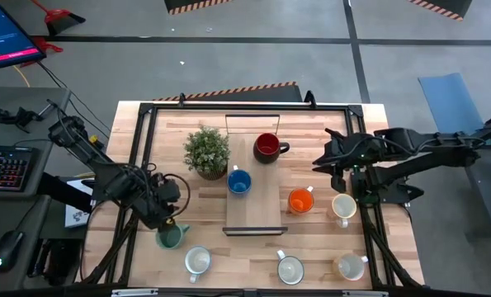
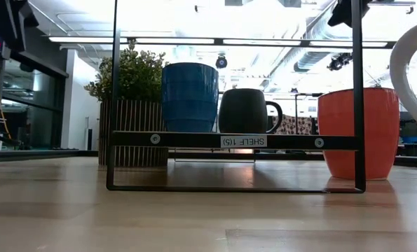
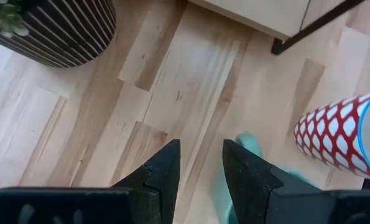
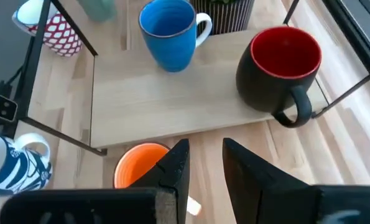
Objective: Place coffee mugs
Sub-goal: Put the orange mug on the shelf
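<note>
A teal mug (image 1: 170, 237) stands on the table at the near left. My left gripper (image 1: 166, 218) hangs over its far rim, pointing steeply down. In the left wrist view this gripper (image 3: 200, 144) is open by a narrow gap with bare wood in it, and teal (image 3: 245, 144) shows beside and under one finger. A dark red mug (image 1: 266, 147) and a blue mug (image 1: 238, 181) stand on the shelf board (image 1: 257, 210). An orange mug (image 1: 300, 200) stands on the table right of the shelf. My right gripper (image 4: 204, 143) is open and empty, raised above the orange mug (image 4: 138, 163). My left gripper stands at the teal mug's rim (image 3: 245, 144), coming from above at a slant. I cannot tell whether it touches the mug, because its own finger hides that place. The mug stands upright on the table.
A potted plant (image 1: 206, 151) stands left of the shelf. A cream mug (image 1: 343, 206) sits right of the orange one, and three pale mugs (image 1: 197, 261) (image 1: 290, 268) (image 1: 351, 266) line the near edge. A black metal frame (image 1: 150, 111) borders the table.
</note>
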Motion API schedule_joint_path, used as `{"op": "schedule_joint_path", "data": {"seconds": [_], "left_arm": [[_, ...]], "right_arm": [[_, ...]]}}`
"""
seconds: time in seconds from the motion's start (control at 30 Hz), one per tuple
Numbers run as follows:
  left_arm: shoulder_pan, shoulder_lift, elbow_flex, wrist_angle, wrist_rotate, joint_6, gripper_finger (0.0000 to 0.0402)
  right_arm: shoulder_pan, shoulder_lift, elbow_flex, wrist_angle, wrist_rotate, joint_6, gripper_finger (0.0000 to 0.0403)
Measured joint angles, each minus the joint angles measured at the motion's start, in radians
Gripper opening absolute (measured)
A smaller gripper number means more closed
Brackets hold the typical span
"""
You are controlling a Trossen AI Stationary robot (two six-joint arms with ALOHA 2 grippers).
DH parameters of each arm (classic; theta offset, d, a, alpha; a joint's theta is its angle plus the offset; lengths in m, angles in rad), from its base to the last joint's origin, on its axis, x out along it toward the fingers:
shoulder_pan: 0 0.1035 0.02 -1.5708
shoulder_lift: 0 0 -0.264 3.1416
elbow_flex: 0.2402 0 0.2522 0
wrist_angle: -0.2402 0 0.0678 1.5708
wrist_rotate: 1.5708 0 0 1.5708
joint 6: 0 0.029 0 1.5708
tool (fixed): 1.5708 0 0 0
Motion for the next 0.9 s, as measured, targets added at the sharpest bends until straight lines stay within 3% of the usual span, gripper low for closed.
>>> {"op": "schedule_joint_path", "data": {"seconds": [0.2,0.33,0.47,0.73,0.9], "left_arm": [[0.009,0.0,0.0,0.006,0.0,0.0,0.011],[0.009,0.0,0.0,0.006,0.0,0.001,0.011],[0.009,0.0,0.0,0.006,0.004,-0.006,0.011],[0.009,0.0,0.0,0.006,0.004,-0.042,0.011],[0.009,0.0,0.0,0.006,0.004,-0.034,0.011]], "right_arm": [[0.0,0.03,-0.005,-0.046,-0.02,0.133,0.0076],[0.0,0.085,-0.005,-0.096,-0.115,0.144,0.0084],[0.0,0.14,-0.006,-0.099,-0.159,0.128,0.0116],[0.0,0.239,-0.006,-0.086,-0.141,0.131,0.0207],[0.0,0.265,-0.007,-0.068,-0.141,0.179,0.023]]}}
